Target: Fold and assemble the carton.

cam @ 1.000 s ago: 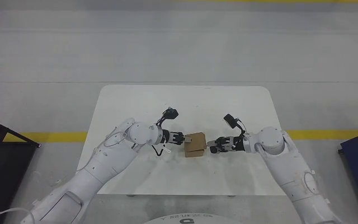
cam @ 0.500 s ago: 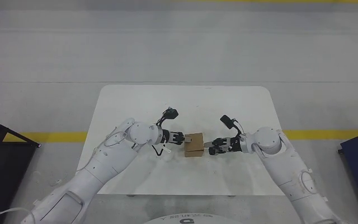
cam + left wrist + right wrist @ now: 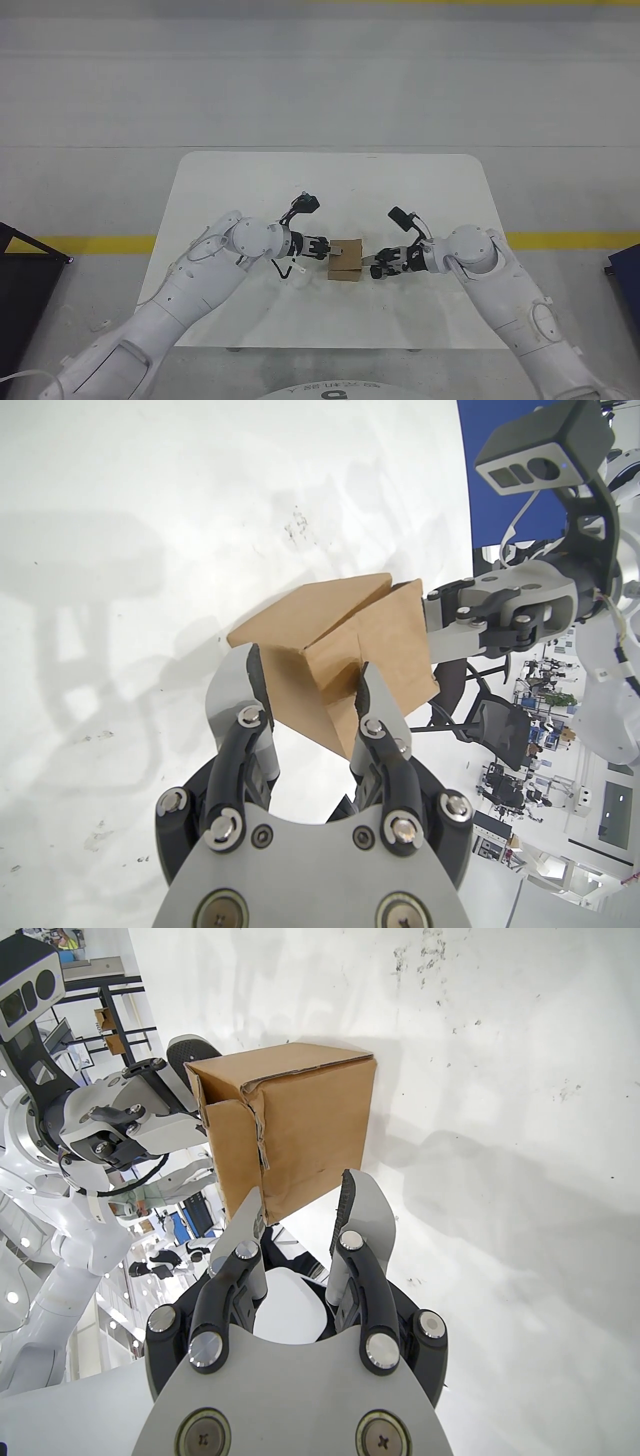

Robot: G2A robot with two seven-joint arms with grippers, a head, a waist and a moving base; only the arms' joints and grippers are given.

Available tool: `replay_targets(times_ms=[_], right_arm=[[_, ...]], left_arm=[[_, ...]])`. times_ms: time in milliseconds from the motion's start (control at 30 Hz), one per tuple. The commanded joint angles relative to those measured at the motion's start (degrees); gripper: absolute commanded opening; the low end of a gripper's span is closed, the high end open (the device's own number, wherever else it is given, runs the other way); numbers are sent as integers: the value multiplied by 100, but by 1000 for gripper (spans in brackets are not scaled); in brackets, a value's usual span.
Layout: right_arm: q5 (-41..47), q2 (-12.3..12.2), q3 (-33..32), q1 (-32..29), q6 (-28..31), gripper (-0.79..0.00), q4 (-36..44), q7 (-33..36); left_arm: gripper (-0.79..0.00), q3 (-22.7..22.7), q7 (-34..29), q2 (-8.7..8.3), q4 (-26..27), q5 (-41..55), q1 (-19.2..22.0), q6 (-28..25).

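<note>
A small brown carton (image 3: 347, 259) sits on the white table (image 3: 250, 190), between my two grippers. Its body is folded up into a box, and one side flap (image 3: 232, 1153) stands slightly ajar. My left gripper (image 3: 322, 246) is at the carton's left end. In the left wrist view the left gripper (image 3: 310, 682) is part open around the near corner of the carton (image 3: 345, 635), one finger on each face. My right gripper (image 3: 378, 265) is at the right end. In the right wrist view the right gripper (image 3: 300, 1203) is open, with the carton (image 3: 315, 1123)'s near lower corner between its fingertips.
Around the carton the table surface is bare white, with a few dark scuff marks (image 3: 415, 958). The table's front edge (image 3: 360, 347) lies close below both arms. Yellow floor tape (image 3: 80, 243) runs past both sides of the table.
My right gripper has moved left, closing the gap to the carton's right end. The carton has turned slightly and now lies squarer. The left gripper stays put.
</note>
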State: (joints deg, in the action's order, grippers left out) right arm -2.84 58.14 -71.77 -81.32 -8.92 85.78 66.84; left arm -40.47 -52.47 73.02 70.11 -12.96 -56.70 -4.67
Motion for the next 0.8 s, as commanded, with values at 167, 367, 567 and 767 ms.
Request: replay_targets(times_ms=[167, 367, 567, 767], right_arm=[[10, -14, 72, 35, -5, -456, -9, -22], [8, -26, 143, 68, 30, -446, -6, -9], [98, -35, 179, 89, 114, -431, -4, -26], [20, -57, 205, 93, -59, -431, -22, -79]], left_arm=[[-453, -7, -5, 9, -12, -24, 1, -13], [-453, -14, -5, 16, -6, -45, -5, -6], [-453, -28, -14, 19, 3, -56, -14, -3], [-456, -41, -26, 19, 19, -90, -25, 16]])
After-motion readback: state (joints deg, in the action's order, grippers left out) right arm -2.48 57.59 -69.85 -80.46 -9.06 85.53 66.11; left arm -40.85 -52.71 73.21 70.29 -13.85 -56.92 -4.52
